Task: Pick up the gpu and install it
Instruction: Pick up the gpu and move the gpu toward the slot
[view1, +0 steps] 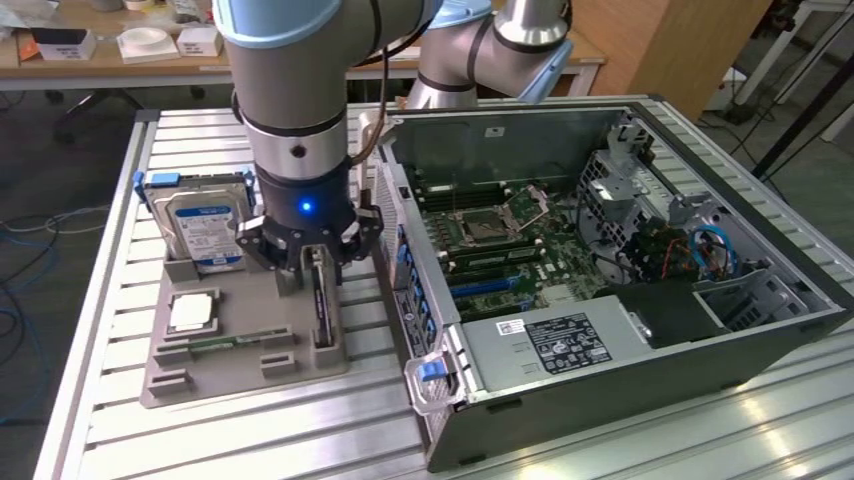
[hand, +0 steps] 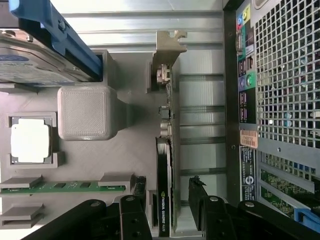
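The gripper (view1: 318, 262) is pointing straight down over the grey holder tray (view1: 214, 378) on the counter (view1: 107, 250). Its fingers (hand: 202, 209) are standing wide, one on each side of the gpu (hand: 164, 200), and are holding nothing. The gpu is sitting on its long edge in a slot of the tray, between the open computer case (view1: 601, 405) and the places holding the hard drive (view1: 200, 228), the processor chip (hand: 30, 141) and the memory stick (hand: 65, 187). Its long axis is running parallel to the case's rear wall, and its silver bracket (hand: 167, 50) is lying at the end farther from the fingers. The gap between the fingers is therefore lying square across the card's thin edge. A strip of counter is showing between the card and the case-side finger, so I judge the fingers lined up on its flat sides but not touching it.
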